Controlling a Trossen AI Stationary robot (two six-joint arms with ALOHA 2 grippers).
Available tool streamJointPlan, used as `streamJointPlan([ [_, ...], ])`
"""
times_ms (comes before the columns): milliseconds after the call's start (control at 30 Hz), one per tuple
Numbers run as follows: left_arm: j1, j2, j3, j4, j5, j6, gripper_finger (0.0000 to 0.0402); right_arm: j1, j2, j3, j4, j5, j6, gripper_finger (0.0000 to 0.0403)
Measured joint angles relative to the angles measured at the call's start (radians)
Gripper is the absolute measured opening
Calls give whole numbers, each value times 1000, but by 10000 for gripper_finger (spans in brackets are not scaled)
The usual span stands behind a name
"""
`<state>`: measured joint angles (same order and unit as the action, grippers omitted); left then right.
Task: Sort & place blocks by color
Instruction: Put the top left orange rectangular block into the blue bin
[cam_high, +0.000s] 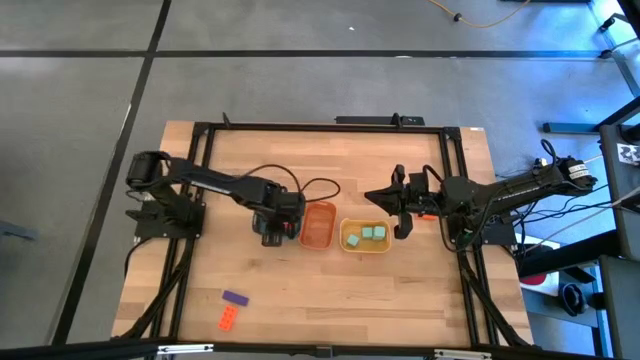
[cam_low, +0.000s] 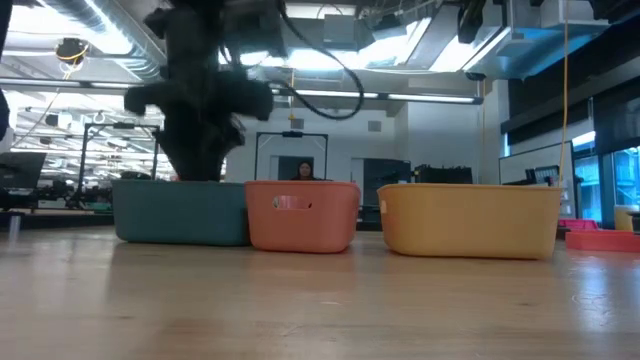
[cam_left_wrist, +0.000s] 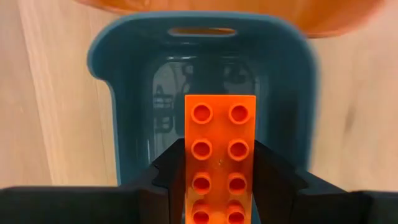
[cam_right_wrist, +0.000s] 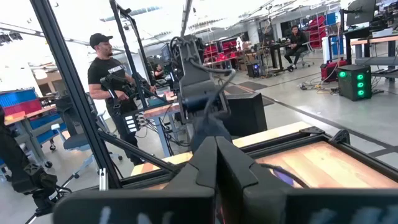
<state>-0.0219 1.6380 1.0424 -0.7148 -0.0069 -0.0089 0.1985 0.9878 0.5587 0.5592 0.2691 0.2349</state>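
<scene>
Blocks: small hard plastic toy bricks with round studs on top. Two lie loose on the pale wood-plank counter (cam_high: 330, 290) at its near left: a purple block (cam_high: 235, 298), flat rectangle, and just beside it a loose orange-red block (cam_high: 229, 319), same shape. Well apart from the trays.

Left gripper (cam_left_wrist: 219, 186) hangs over the blue tray (cam_left_wrist: 118, 124), fingers partly spread and pinching a long orange-red block (cam_left_wrist: 219, 155), two studs wide and at least four long, glossy, clamped by its long sides, near end cut off by the frame. The block sits above the tray's interior; whether it touches the tray floor I cannot tell. Blue tray: smooth teal plastic, rounded corners, slot handle in the far wall, shiny inside.

Next to the right, orange tray (cam_high: 318, 225): rounded plastic tub, translucent look from above, handle slot in the end wall in the low view. It is empty.

Then yellow tray (cam_high: 365, 246): same rounded tub shape, matte. It holds three mint green blocks (cam_high: 373, 234), squarish, close together.

Right gripper (cam_high: 399, 203) is just beyond the yellow tray's right end, dark fingers pressed together, holding nothing. A small orange-red part shows at its wrist; unclear what.

A person stands in the room beyond, seen in the right wrist view.
</scene>
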Motion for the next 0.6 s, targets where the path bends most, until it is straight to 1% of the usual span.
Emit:
streamJointPlan([
  [133,0,49,0,13,-36,3,130,0,0,0,-1,0,0,0],
  [300,0,77,0,48,-36,-4,131,0,0,0,-1,0,0,0],
  [500,0,78,0,61,-32,-15,165,0,0,0,8,0,-1,0],
  [600,2,78,0,61,-20,-36,176,0,0,0,7,0,-4,0],
])
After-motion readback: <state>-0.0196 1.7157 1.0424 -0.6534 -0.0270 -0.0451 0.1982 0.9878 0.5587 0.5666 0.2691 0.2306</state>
